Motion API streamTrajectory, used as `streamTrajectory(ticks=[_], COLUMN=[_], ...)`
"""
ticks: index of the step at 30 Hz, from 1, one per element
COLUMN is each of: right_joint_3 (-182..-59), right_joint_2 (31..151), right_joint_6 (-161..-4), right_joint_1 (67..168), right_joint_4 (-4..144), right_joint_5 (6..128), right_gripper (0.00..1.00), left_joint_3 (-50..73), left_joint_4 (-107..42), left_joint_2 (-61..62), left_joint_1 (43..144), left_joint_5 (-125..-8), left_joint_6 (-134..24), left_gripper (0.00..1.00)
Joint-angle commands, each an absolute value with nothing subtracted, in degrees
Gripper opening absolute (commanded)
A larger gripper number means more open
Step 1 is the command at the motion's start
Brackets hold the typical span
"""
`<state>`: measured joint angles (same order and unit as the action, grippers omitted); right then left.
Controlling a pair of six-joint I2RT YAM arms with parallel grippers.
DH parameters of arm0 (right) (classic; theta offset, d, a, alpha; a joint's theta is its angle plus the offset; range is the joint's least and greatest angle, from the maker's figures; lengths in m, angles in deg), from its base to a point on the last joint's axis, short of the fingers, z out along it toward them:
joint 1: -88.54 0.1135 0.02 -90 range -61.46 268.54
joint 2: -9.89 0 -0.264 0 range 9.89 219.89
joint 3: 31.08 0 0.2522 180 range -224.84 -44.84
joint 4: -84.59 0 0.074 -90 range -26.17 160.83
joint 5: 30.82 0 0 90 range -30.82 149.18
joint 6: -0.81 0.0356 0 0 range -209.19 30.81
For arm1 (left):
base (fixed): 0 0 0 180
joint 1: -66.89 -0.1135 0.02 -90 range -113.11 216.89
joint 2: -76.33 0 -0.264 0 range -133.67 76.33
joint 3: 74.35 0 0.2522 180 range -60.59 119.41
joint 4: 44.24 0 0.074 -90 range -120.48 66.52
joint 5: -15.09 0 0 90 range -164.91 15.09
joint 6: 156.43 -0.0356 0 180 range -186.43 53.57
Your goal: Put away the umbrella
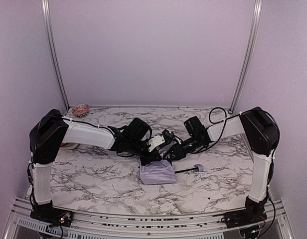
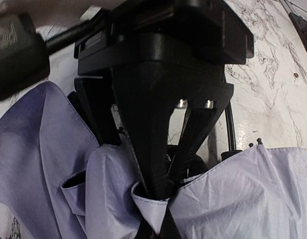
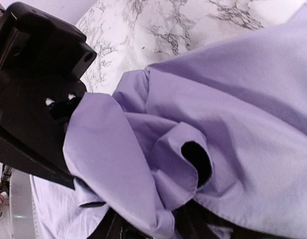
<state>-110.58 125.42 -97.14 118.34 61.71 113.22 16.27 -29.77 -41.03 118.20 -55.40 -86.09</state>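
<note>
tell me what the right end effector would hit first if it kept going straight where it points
The umbrella: its lavender fabric fills the right wrist view just ahead of the right end effector and looks to be touching it, though depth is unclear.

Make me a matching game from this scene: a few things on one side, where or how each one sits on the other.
Things:
1 umbrella fabric
2 umbrella handle
3 reddish dish
4 left gripper

Places or states:
A far left corner of the table
B shut on lavender cloth
C bunched up mid-table
D lying right of the bundle

Pairs: 1-C, 2-D, 3-A, 4-B
</note>
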Motion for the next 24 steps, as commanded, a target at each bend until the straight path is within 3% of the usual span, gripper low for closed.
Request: streamTrajectory(ticks=[1,10,17,20,24], right_joint_3=[-112.1,-101.1,-92.0,-90.2,-92.7], right_joint_2=[120.1,104.3,94.5,94.9,98.9], right_joint_6=[-92.5,-95.3,-131.8,-137.4,-141.1], right_joint_1=[116.9,113.9,132.0,136.1,139.0], right_joint_4=[63.4,71.3,70.7,72.9,73.0], right_joint_5=[107.8,98.5,87.4,81.0,74.5], right_gripper=[0.35,0.42,0.57,0.64,0.99], left_joint_3=[16.7,21.3,20.8,21.3,21.5], left_joint_4=[-23.8,-23.3,-22.7,-21.9,-21.4], left_joint_2=[-44.7,-50.9,-52.1,-52.9,-53.5], left_joint_1=[117.4,112.6,112.6,112.5,112.5], left_joint_5=[-55.1,-50.5,-48.6,-48.4,-47.3], left_joint_6=[-84.9,-80.4,-81.2,-81.4,-81.3], left_gripper=[0.0,0.0,0.0,0.0,0.0])
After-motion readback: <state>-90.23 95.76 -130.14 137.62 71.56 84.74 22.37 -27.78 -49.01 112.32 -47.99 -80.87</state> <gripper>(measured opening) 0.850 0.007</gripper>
